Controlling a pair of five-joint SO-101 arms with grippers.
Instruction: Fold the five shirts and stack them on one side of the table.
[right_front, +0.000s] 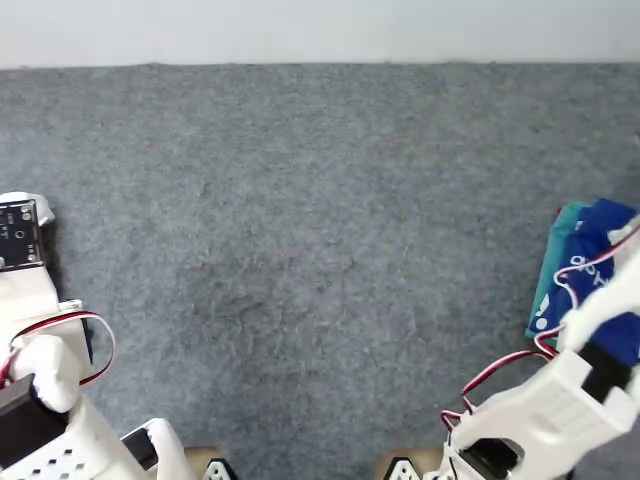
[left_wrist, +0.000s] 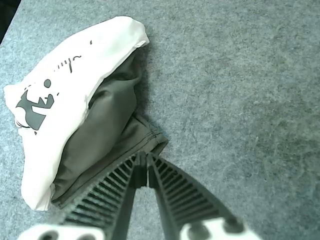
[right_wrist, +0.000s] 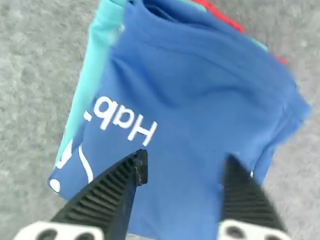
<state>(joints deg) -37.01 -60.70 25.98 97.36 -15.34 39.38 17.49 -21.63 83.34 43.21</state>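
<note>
The grey felt table (right_front: 300, 220) spreads wide, and at its right edge sits the pile: blue shirt (right_wrist: 200, 90) on top, teal shirt (right_wrist: 95, 65) beneath, a red shirt (right_wrist: 220, 17) peeking out past them. Elsewhere on the felt, a white shirt (left_wrist: 75, 65) lies bunched over a grey shirt (left_wrist: 105, 135). The right gripper (right_wrist: 186, 164) hangs over the blue one, jaws partly open and closing, holding nothing. The left gripper (left_wrist: 146, 162) is clenched tight, tips above the grey hem, holding nothing.
</note>
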